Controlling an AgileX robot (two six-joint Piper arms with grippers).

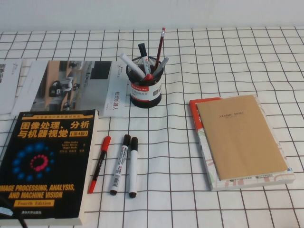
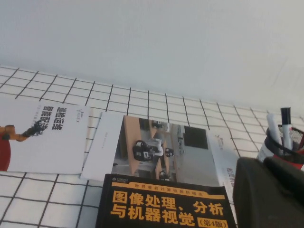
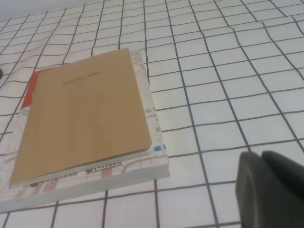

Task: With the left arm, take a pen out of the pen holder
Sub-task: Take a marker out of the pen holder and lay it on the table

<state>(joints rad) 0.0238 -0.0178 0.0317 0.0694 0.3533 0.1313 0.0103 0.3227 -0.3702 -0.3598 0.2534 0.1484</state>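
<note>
The high camera is looking down from the robot's side, taking in the whole table point(image 1: 228, 52) with book point(image 1: 47, 161), holder point(image 1: 146, 92) and notebook point(image 1: 240, 137). The left wrist camera is sitting low and close, facing across the book toward the wall point(image 2: 166, 42) and catching the holder. The right wrist camera is hanging near the notebook, angled down; the high view is sharing both patches.

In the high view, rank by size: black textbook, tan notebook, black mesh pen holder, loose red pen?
1. black textbook, nearest the camera
2. tan notebook
3. black mesh pen holder
4. loose red pen
The left gripper and right gripper appear only in wrist views.
</note>
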